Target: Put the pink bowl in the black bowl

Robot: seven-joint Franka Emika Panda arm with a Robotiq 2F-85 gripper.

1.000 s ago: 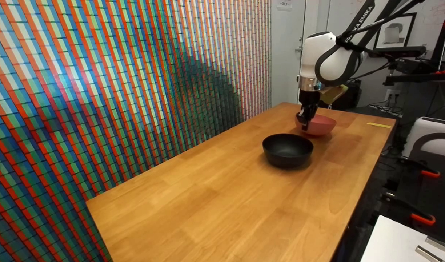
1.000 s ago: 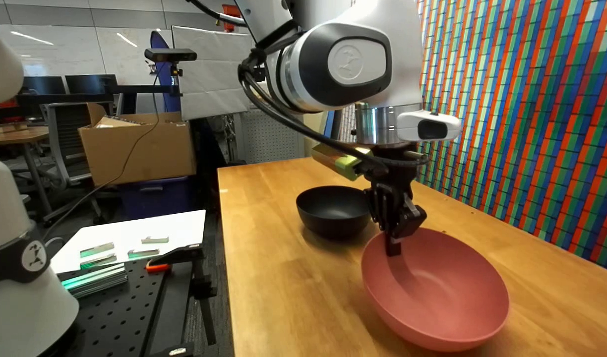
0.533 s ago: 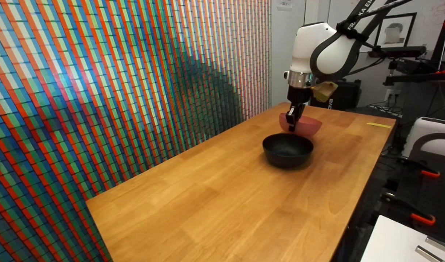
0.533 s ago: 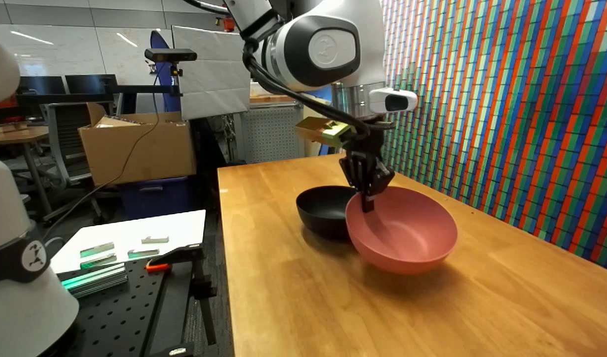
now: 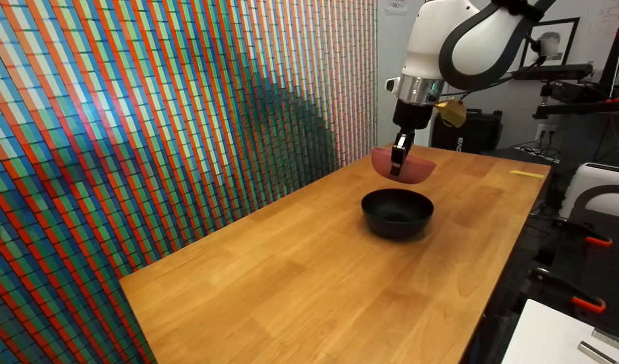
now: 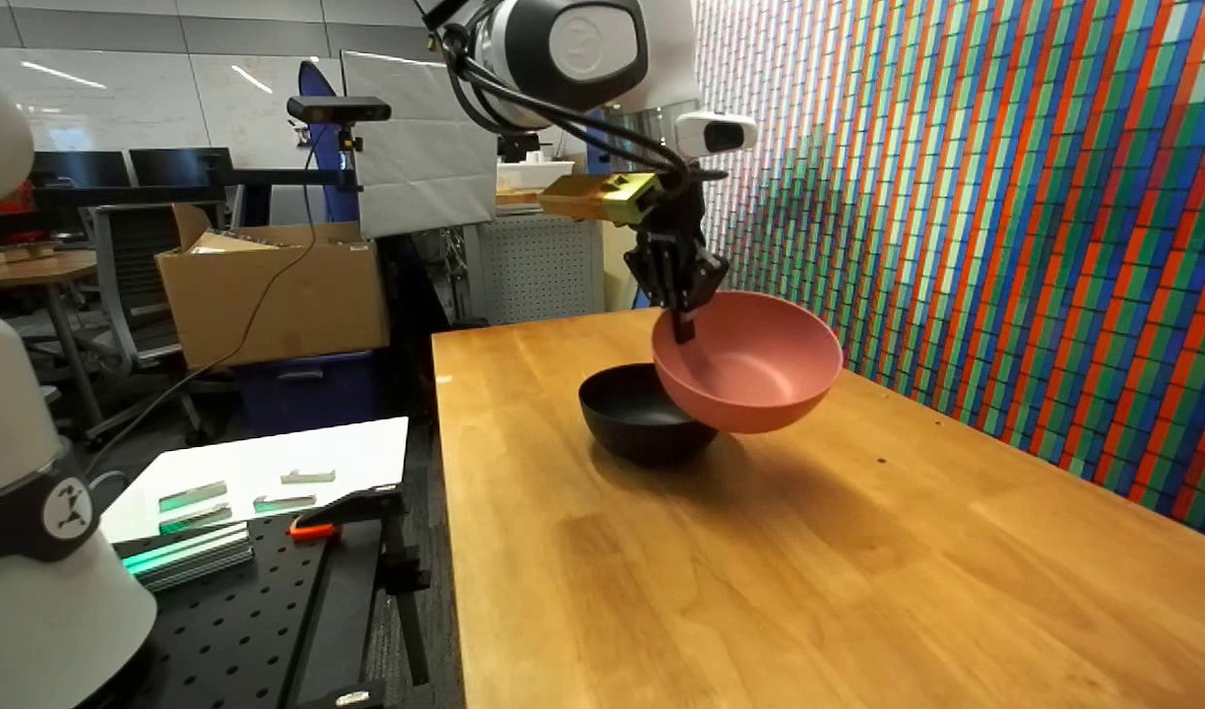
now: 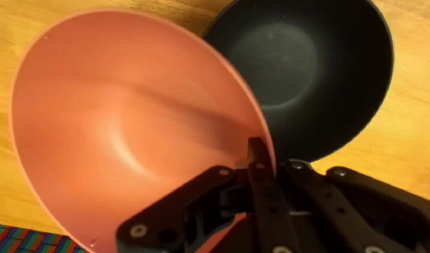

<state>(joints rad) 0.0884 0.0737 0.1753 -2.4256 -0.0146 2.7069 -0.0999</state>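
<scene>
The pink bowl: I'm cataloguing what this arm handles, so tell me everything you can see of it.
The pink bowl is round, plain and salmon-coloured, with smooth curved sides and a thin rim; it looks matte, perhaps plastic. The gripper pinches its wall at the rim, from inside and out. It hangs tilted above the wooden table, open side up, with nothing seen lying in it. In an exterior view, a sliver of table shows between it and the black bowl, so they are apart.

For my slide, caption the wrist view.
End effector pinching the pink bowl by its rim, black bowl partly hidden behind it.
</scene>
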